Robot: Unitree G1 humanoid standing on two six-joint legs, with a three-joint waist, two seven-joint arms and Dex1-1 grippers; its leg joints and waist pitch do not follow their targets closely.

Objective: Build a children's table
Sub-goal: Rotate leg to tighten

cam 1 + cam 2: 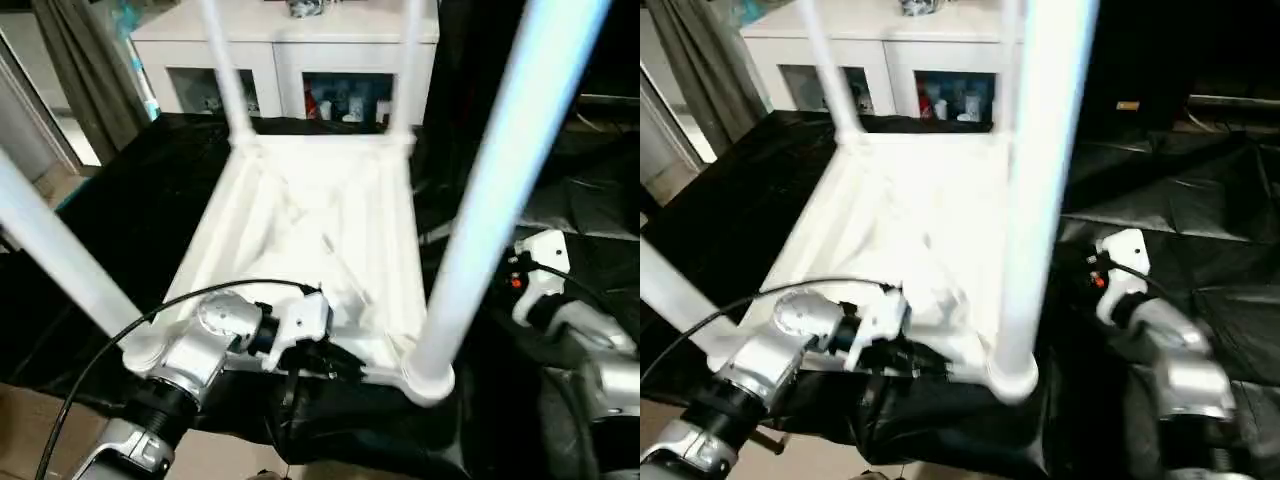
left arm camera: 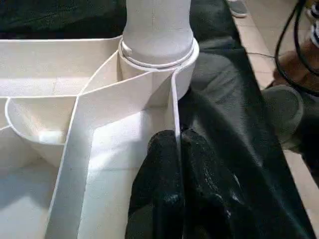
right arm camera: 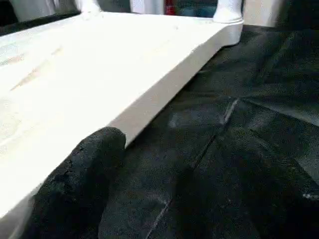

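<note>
Nearest the head camera, the left gripper (image 2: 177,164) is clenched on the thin side rim (image 2: 175,107) of the children's table (image 1: 310,225), close beside a corner socket (image 2: 157,57) with its leg (image 1: 495,200) seated, a hold that probably steadies the piece. That table lies upside down on the black cloth (image 1: 120,200), ribbed underside up, so that all four legs stand upward in their corner sockets. Off to the robot's right, the right gripper (image 3: 149,199) waits with jaws released just beside the table's outer wall, one finger (image 3: 82,174) near it, apparently ready to grasp that side.
</note>
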